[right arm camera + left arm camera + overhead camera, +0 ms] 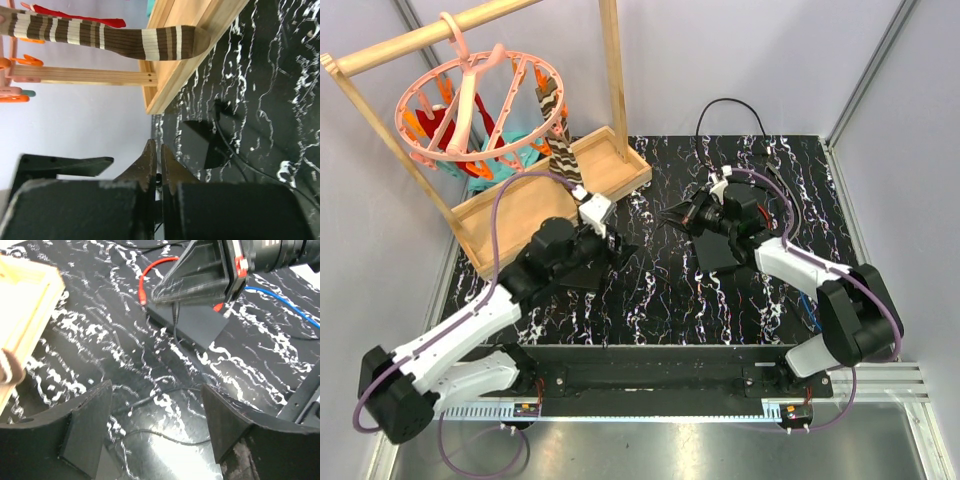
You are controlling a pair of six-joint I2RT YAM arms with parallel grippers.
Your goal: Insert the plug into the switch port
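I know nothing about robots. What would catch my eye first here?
Probably the pink round peg hanger hanging from a wooden rack at the far left, a striped sock dangling from it. Then the black, white-veined table, where the right gripper pinches a thin black cord above a flat black box.

plug hidden inside closed right tool (156, 292); switch box (197, 325) partly covered by it, switch port not discernible

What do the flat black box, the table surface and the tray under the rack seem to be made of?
Flat black box: likely plastic, matte, no glare. Table surface: black with white marble-like veins, perhaps a printed mat, slight sheen. Tray: pale unpainted wood, faint grain.
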